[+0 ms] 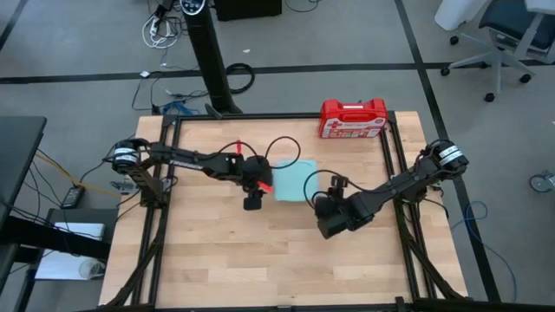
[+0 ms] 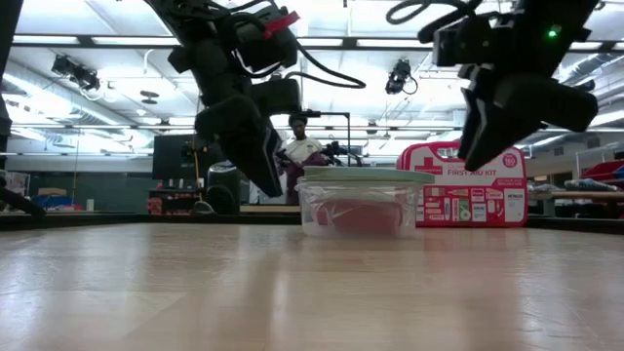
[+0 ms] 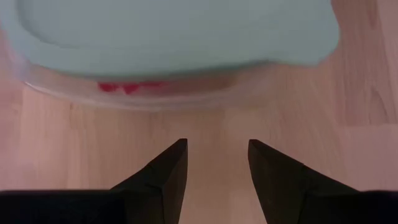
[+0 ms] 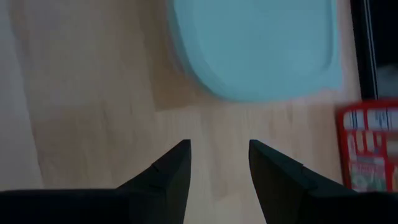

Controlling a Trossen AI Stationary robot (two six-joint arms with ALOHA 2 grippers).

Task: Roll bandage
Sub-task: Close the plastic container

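So the lidded container [image 1: 293,180] sits mid-bench [image 1: 225,260], between the two grippers: left gripper [image 1: 252,201] just beside one edge, right gripper [image 1: 329,221] near the opposite corner. Bandage [image 2: 363,215] is inside the container. First-aid case [image 1: 353,119] stands well beyond both grippers, at the bench's back edge.

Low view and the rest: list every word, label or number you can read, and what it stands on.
"FIRST AID KIT": on the white label of the red case, low view.
Smaller print and pictures below it: too small to read.
Case label from above: unreadable.
Container, table, arms: no text.
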